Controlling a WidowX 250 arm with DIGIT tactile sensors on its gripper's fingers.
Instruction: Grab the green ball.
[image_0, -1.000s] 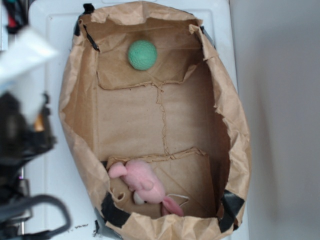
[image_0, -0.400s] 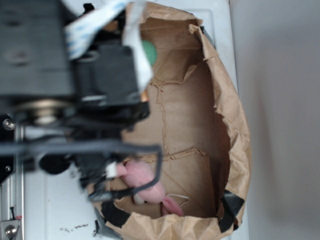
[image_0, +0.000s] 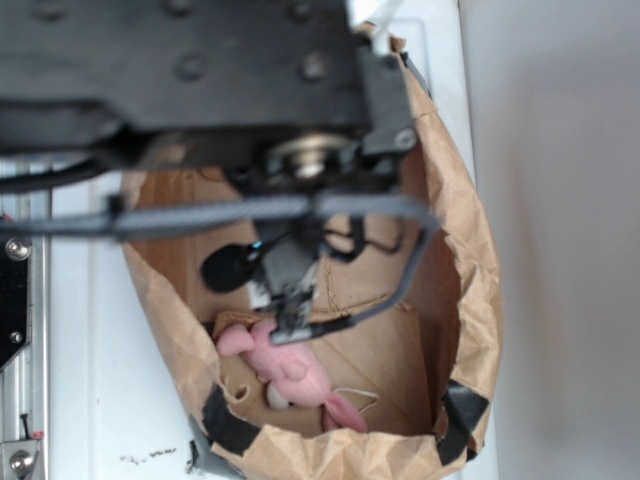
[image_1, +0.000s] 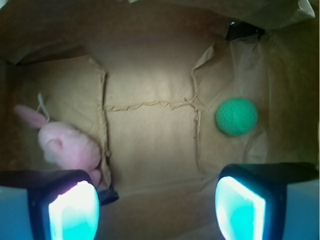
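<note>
End effector (image_1: 157, 210) released, jaws wide apart above paper bag (image_1: 150, 150) floor. Green ball (image_1: 236, 116) near one end; pink plush toy (image_1: 67, 147) near opposite end.

The exterior camera is looking straight down from above the paper bag (image_0: 470, 300). The wrist camera is peering down into it from close; both are showing its floor and pink plush toy (image_1: 67, 145).

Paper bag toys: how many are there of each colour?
Green: 1, the small round fuzzy green ball
Pink: 1, the soft pink plush animal
Total: 2 toys, both lying inside the brown paper bag
</note>
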